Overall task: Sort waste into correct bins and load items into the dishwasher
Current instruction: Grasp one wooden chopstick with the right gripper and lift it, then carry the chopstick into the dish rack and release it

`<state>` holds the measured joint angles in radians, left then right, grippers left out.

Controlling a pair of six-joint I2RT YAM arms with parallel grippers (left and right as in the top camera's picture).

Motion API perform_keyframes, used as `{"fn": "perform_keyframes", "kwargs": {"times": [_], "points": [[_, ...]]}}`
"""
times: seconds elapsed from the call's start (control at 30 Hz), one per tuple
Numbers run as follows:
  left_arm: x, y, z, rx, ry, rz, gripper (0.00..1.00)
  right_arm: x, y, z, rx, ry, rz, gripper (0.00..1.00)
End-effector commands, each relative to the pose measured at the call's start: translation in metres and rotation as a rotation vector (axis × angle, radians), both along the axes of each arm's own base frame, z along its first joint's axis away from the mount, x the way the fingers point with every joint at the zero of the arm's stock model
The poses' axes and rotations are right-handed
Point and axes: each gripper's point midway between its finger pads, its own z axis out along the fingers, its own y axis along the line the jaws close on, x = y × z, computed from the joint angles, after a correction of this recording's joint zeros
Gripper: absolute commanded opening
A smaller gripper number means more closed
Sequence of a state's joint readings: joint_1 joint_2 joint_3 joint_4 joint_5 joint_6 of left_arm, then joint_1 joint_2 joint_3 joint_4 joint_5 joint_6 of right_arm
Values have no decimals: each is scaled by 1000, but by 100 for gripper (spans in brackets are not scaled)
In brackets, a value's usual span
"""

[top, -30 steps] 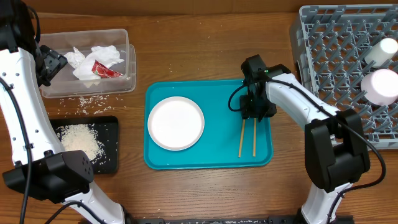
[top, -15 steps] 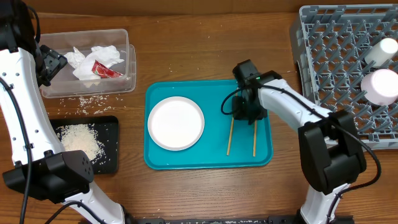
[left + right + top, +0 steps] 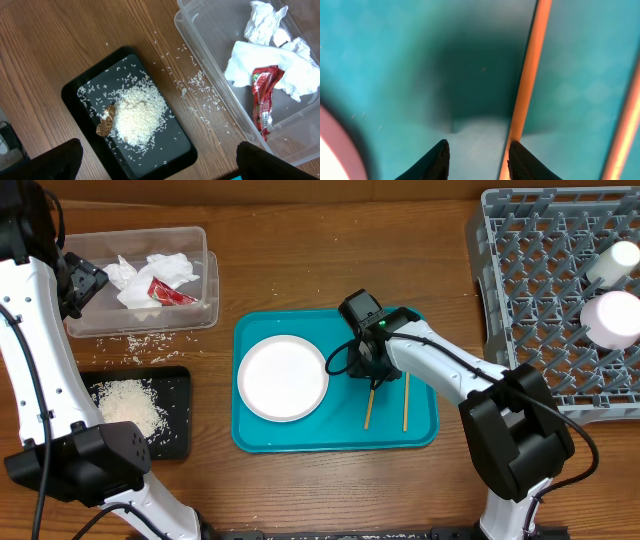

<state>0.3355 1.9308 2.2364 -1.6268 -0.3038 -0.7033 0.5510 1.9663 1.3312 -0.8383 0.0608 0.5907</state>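
Two wooden chopsticks (image 3: 369,405) (image 3: 405,402) lie apart on the teal tray (image 3: 335,438), right of the round white plate (image 3: 283,377). My right gripper (image 3: 368,370) is low over the tray at the left chopstick. In the right wrist view its jaws (image 3: 479,162) stand partly open on bare tray, and one chopstick (image 3: 530,75) runs along the inner edge of the right finger (image 3: 522,160). My left gripper (image 3: 80,285) hangs wide open and empty (image 3: 160,165) above the black tray (image 3: 175,155), which holds rice (image 3: 137,115) and a brown scrap (image 3: 105,125).
The clear tub (image 3: 205,280) at the back left holds white tissue (image 3: 165,268) and a red wrapper (image 3: 170,293). Loose rice grains (image 3: 150,345) lie on the table beside it. The grey dish rack (image 3: 540,280) at the back right holds two white pieces (image 3: 612,315) (image 3: 617,260).
My right gripper has slid left across the teal tray toward the plate and narrowed a little. The left chopstick moved left with it, so the pair lies farther apart. The left arm is still.
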Motion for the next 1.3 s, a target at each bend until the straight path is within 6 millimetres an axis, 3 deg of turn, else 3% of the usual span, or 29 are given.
{"fn": "perform_keyframes", "kwargs": {"times": [0.0,0.27,0.5,0.67,0.77,0.87,0.97,1.27], "points": [[-1,4,5,22,-7,0,100,14,-23,6,-91,-74,-75,41],[-1,4,5,22,-7,0,100,12,-33,3,-113,-55,-92,41],[-1,4,5,22,-6,0,100,4,-26,-23,-95,19,-102,39],[-1,4,5,22,-7,0,100,3,-26,-25,-96,28,-102,26],[-1,4,5,22,-7,0,100,2,-27,-25,-100,33,-101,13],[-1,4,5,22,-6,0,100,5,-32,-16,-107,42,-114,4],[-1,4,5,22,-7,0,100,15,-41,-3,-117,38,-120,4],[-1,4,5,22,-7,0,100,79,-111,90,-68,-21,-5,4]]}}
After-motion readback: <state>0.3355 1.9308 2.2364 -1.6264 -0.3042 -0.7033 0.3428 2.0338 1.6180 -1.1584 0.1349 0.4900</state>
